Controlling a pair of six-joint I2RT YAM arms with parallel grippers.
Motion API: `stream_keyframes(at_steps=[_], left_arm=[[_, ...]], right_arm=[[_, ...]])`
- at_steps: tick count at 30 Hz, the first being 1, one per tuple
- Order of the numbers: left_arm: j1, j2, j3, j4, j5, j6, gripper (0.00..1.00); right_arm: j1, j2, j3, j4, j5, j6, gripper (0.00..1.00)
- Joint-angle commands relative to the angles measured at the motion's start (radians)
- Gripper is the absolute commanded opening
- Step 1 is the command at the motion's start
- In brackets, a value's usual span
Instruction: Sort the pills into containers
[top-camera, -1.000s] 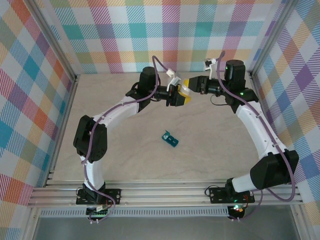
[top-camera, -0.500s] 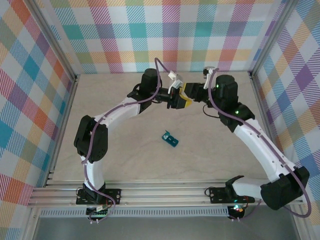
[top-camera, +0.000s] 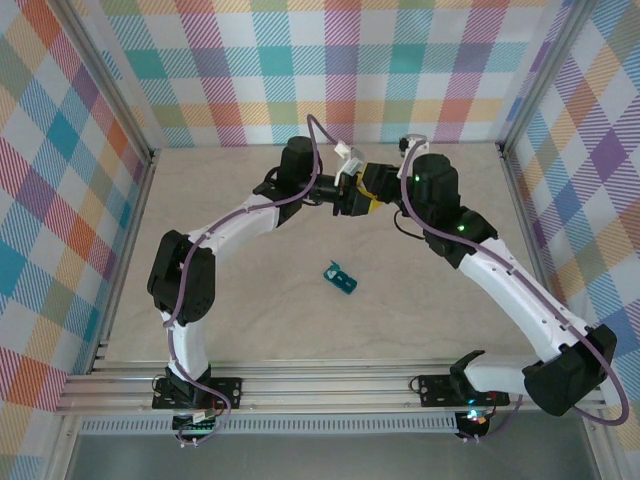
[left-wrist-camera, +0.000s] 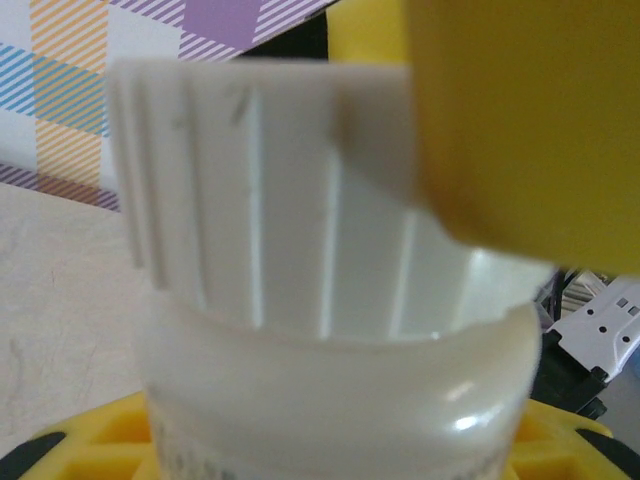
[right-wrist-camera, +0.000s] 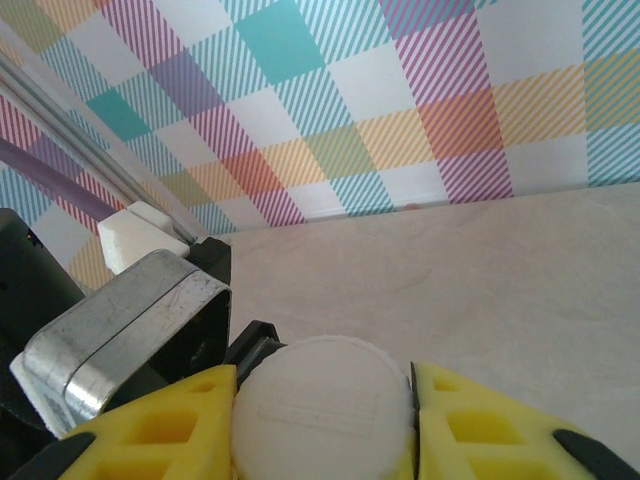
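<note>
A small white bottle is held above the far middle of the table, my left gripper shut on its body. Its ribbed white cap faces my right gripper. In the right wrist view that cap sits between the yellow fingers, which are shut on it. One yellow finger of the right gripper shows against the cap in the left wrist view. The teal pill box, the containers, lies on the table nearer the bases, apart from both grippers. The pills are out of view.
The checked back wall stands just behind the two grippers. Metal frame posts mark the table's far corners. Bare beige tabletop surrounds the pill box.
The right arm's wrist has turned, staying on the bottle's cap. The left arm and the pill box have not moved.
</note>
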Motion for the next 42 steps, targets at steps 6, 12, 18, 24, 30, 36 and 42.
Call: stream_keyframes(at_steps=[6, 12, 18, 24, 30, 36, 42], left_arm=[[0.008, -0.005, 0.014, 0.065, -0.091, -0.015, 0.00], [0.012, -0.004, 0.019, 0.055, -0.066, -0.012, 0.00], [0.015, 0.001, 0.026, 0.046, -0.044, -0.011, 0.00], [0.014, 0.012, 0.044, 0.030, -0.017, -0.011, 0.00], [0.014, 0.018, 0.051, 0.021, -0.007, -0.009, 0.00], [0.009, 0.025, 0.062, 0.009, -0.001, -0.003, 0.00], [0.008, 0.021, 0.062, 0.006, 0.000, 0.002, 0.00]], right_arm=[[-0.057, -0.012, 0.092, -0.196, -0.242, -0.051, 0.61], [-0.163, -0.119, 0.049, -0.201, -0.401, -0.123, 0.74], [-0.309, -0.128, 0.020, -0.142, -0.588, -0.120, 0.75], [-0.324, -0.022, 0.099, -0.129, -0.703, -0.150, 0.75], [-0.323, 0.051, 0.147, -0.107, -0.758, -0.143, 0.75], [-0.324, 0.093, 0.171, -0.097, -0.777, -0.136, 0.73], [-0.322, 0.123, 0.179, -0.095, -0.794, -0.128, 0.70]])
